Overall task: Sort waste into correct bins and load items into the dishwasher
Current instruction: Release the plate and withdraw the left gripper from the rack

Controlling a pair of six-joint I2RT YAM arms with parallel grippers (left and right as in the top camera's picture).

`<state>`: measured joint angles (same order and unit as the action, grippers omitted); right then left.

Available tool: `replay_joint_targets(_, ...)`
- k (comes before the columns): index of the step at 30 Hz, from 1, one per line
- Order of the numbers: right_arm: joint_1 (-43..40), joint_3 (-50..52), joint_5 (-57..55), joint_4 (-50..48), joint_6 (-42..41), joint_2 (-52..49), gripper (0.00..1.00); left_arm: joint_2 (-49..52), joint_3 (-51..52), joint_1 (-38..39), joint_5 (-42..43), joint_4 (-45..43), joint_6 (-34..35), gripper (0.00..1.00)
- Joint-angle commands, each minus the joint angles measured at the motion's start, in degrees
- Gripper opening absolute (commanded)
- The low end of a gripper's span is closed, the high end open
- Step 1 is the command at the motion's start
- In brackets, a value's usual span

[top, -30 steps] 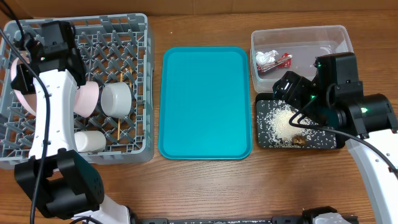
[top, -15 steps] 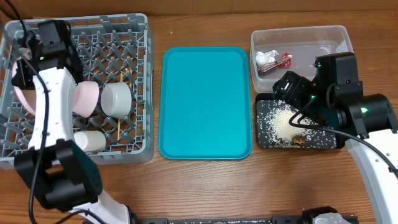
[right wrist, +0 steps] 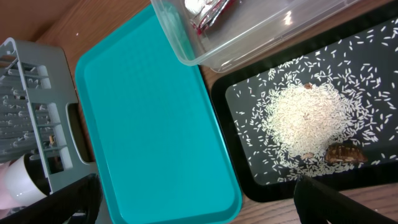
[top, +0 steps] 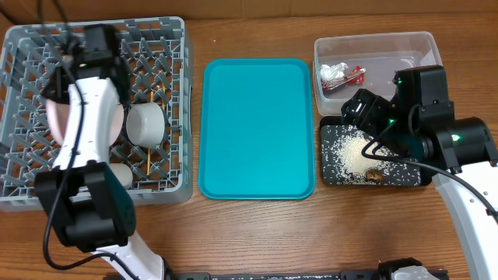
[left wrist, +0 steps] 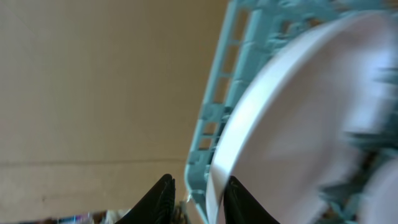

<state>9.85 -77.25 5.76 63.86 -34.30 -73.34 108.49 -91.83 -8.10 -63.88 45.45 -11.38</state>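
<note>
My left gripper (top: pixel 66 74) is over the grey dish rack (top: pixel 177 54). In the left wrist view its fingers (left wrist: pixel 200 196) are opening around the rim of the white plate (left wrist: pixel 298 124), which stands on edge by the rack wall (left wrist: pixel 205 143). The plate (top: pixel 53 124) is at the rack's left. A pink bowl (top: pixel 115 118), a white bowl (top: pixel 145 123) and chopsticks (top: pixel 149 159) lie in the rack. My right gripper (top: pixel 366 109) (right wrist: pixel 199 205) is open and empty above the black tray (top: pixel 334 177) with rice (top: pixel 354 152) and a brown scrap (top: pixel 375 175).
The clear tub (top: pixel 373 43) at the back right holds the red wrapper (top: pixel 354 75) and tissue (top: pixel 333 74). A teal tray (top: pixel 257 128) lies between rack and bins. A white cup (top: pixel 118 176) lies at the rack's front.
My left arm has swung right, carrying the plate from the rack's left wall further into the rack. The right arm has not moved.
</note>
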Motion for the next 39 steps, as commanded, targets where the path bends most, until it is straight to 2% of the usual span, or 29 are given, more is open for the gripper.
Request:
replay_joint_targets(1,-0.07,-0.72,-0.11,-0.46,-0.02,1.22,1.0,-0.26,-0.15,3.21,3.1,1.57,-0.15,0.31)
replay_joint_targets(3,-0.07,-0.72,-0.11,-0.44,-0.02,1.22,1.0,-0.28,-0.15,4.46,2.8,2.75,-0.15,0.36)
replay_joint_targets(4,-0.07,-0.72,-0.11,-0.28,-0.02,1.22,1.0,-0.33,-0.15,4.96,2.34,3.08,-0.13,0.43)
replay_joint_targets(5,-0.07,-0.72,-0.11,-0.2,-0.02,1.22,1.0,-0.42,-0.15,5.6,1.95,3.48,0.37,0.56)
replay_joint_targets(6,-0.07,-0.72,-0.11,-0.04,-0.02,1.22,1.0,-0.63,-0.15,6.01,1.92,3.89,1.25,0.86)
replay_joint_targets(7,-0.07,-0.72,-0.11,0.07,-0.02,1.22,1.0,-0.94,-0.15,6.49,2.01,4.44,3.04,1.0)
replay_joint_targets(11,-0.07,-0.72,-0.13,0.13,0.0,1.22,1.0,-3.72,-0.17,7.78,3.85,8.83,12.81,1.0)
replay_joint_targets(13,-0.07,-0.72,-0.13,0.11,0.0,1.22,1.0,-6.12,-0.17,8.11,8.55,10.88,13.4,1.0)
replay_joint_targets(16,-0.07,-0.72,-0.11,0.11,0.02,1.22,1.0,-11.52,-0.22,8.31,19.28,13.18,13.6,1.0)
replay_joint_targets(22,-0.07,-1.18,-0.13,-1.29,3.19,1.46,1.0,-26.47,-0.22,9.46,46.18,18.95,13.73,1.0)
replay_joint_targets(25,-0.07,-2.4,-0.13,-1.9,6.25,2.49,1.0,-33.22,-0.22,11.85,54.51,22.47,13.7,1.0)
replay_joint_targets(32,-0.07,-6.6,-0.09,-2.51,10.38,10.29,1.0,-48.37,-0.22,17.68,60.02,25.99,13.79,1.0)
replay_joint_targets(39,-0.07,-6.6,-0.11,-2.23,10.34,17.73,1.0,-55.98,-0.2,17.88,66.47,27.36,13.79,1.0)
